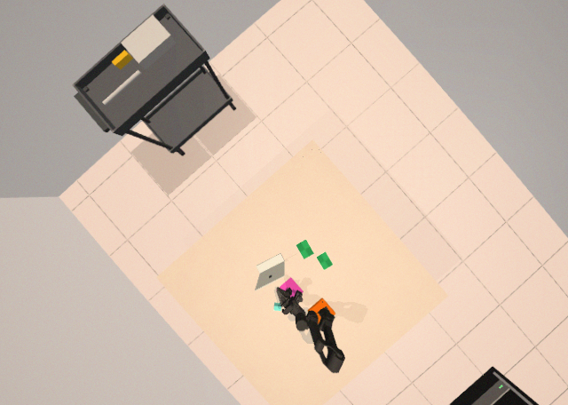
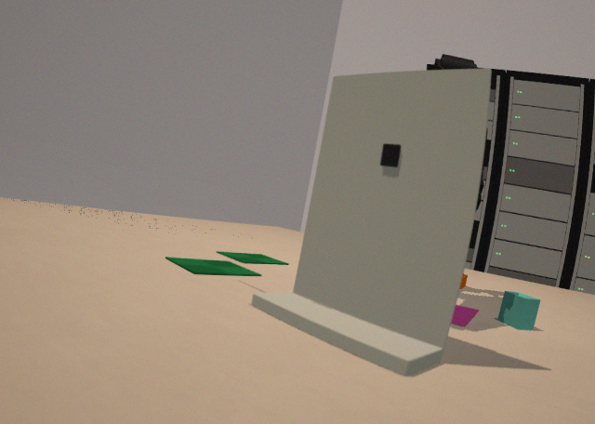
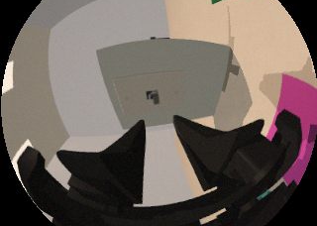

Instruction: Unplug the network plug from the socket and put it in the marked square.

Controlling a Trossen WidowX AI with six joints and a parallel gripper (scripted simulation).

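Note:
The plug is a small dark shape at the socket in the middle of the upright grey-green panel. Its tab is too small to make out. A black square shows on the panel's back. My gripper is partly open with nothing between its fingers. It is in front of the panel, short of the plug, which shows above and between the fingertips in the wrist view. A flat magenta square lies beside the gripper; whether it is the marked square I cannot tell.
A teal block stands left of the arm. An orange block is beneath the arm. Two green patches lie right of the panel. A trolley and server rack stand farther off.

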